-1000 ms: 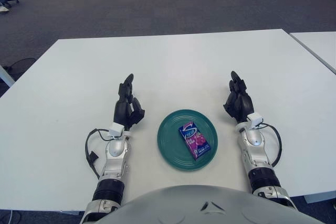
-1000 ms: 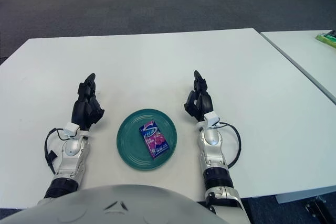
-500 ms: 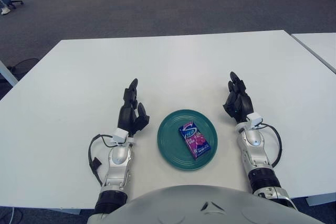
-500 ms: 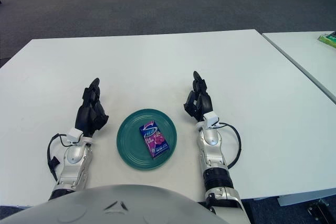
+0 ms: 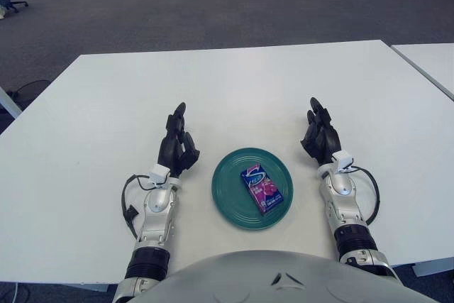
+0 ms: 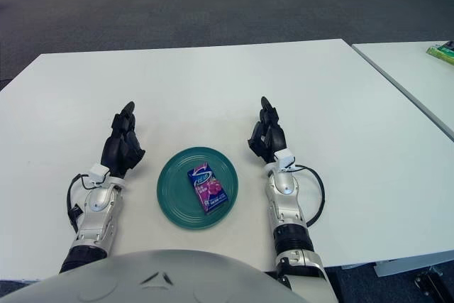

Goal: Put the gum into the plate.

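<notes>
Left hand (image 5: 176, 148) shifted slightly; gum (image 5: 262, 188) label illegible

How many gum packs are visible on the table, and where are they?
1. The gum pack lies inside the green plate, slightly right of its middle. The left hand is beside the plate's left, the right hand beside its right; both hold nothing.

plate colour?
Teal green plate, clearest in the left eye view, with the gum lying on it.
</notes>
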Action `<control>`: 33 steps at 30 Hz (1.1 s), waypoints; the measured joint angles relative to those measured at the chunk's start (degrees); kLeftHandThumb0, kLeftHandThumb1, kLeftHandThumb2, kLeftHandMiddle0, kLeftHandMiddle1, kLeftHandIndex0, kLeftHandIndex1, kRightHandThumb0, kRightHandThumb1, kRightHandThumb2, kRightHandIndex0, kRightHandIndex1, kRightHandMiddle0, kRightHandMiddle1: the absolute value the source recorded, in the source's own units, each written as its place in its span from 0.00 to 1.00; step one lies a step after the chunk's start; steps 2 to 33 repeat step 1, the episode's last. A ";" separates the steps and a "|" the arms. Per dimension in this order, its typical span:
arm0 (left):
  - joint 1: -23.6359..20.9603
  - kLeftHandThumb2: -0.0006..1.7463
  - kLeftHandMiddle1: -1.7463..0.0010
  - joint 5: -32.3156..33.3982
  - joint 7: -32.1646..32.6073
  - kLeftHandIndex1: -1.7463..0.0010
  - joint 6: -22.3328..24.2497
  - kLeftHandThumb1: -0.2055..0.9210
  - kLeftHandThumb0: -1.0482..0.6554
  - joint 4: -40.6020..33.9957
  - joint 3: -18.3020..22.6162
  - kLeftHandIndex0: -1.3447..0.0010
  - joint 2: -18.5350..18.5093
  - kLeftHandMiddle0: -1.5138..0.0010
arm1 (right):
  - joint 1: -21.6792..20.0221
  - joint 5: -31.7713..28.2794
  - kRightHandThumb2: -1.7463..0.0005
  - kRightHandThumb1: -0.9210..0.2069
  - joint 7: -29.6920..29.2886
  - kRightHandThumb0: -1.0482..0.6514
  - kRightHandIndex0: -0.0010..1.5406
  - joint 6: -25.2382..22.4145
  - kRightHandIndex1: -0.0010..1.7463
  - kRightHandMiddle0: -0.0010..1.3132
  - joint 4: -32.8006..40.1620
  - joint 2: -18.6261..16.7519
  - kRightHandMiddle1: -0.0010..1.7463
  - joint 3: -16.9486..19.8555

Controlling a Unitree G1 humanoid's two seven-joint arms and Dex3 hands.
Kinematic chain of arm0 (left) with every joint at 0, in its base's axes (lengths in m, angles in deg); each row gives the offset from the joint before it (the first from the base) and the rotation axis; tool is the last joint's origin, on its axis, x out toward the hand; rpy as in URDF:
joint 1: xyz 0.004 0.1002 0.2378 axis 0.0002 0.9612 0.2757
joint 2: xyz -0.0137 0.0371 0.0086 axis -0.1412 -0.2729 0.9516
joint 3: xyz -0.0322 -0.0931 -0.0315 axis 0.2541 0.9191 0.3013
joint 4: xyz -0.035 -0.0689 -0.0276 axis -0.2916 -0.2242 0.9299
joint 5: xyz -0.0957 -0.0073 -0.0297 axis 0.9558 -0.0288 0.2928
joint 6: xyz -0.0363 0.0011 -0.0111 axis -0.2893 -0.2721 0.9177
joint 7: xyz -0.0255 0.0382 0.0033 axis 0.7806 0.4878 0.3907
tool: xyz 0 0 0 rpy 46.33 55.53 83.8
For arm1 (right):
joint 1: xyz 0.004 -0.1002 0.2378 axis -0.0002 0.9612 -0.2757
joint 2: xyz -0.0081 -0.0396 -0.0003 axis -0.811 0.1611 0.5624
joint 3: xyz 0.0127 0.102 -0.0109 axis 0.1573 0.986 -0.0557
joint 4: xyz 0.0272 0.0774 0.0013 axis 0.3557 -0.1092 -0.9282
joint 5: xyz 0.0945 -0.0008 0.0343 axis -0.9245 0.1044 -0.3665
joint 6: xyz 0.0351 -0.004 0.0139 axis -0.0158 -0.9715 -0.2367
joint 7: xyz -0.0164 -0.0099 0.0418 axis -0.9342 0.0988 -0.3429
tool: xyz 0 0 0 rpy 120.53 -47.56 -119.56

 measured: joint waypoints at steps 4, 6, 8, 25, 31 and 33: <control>0.43 0.53 0.99 -0.05 -0.01 0.79 0.14 1.00 0.04 -0.32 -0.15 1.00 0.08 0.95 | 0.00 0.03 0.47 0.00 -0.03 0.21 0.04 0.14 0.00 0.00 0.00 0.00 0.07 -0.02; 0.43 0.53 0.99 -0.05 -0.01 0.79 0.14 1.00 0.04 -0.32 -0.15 1.00 0.08 0.95 | 0.00 0.03 0.47 0.00 -0.03 0.21 0.04 0.14 0.00 0.00 0.00 0.00 0.07 -0.02; 0.43 0.53 0.99 -0.05 -0.01 0.79 0.14 1.00 0.04 -0.32 -0.15 1.00 0.08 0.95 | 0.00 0.03 0.47 0.00 -0.03 0.21 0.04 0.14 0.00 0.00 0.00 0.00 0.07 -0.02; 0.43 0.53 0.99 -0.05 -0.01 0.79 0.14 1.00 0.04 -0.32 -0.15 1.00 0.08 0.95 | 0.00 0.03 0.47 0.00 -0.03 0.21 0.04 0.14 0.00 0.00 0.00 0.00 0.07 -0.02; 0.43 0.53 0.99 -0.05 -0.01 0.79 0.14 1.00 0.04 -0.32 -0.15 1.00 0.08 0.95 | 0.00 0.03 0.47 0.00 -0.03 0.21 0.04 0.14 0.00 0.00 0.00 0.00 0.07 -0.02; 0.43 0.53 0.99 -0.05 -0.01 0.79 0.14 1.00 0.04 -0.32 -0.15 1.00 0.08 0.95 | 0.00 0.03 0.47 0.00 -0.03 0.21 0.04 0.14 0.00 0.00 0.00 0.00 0.07 -0.02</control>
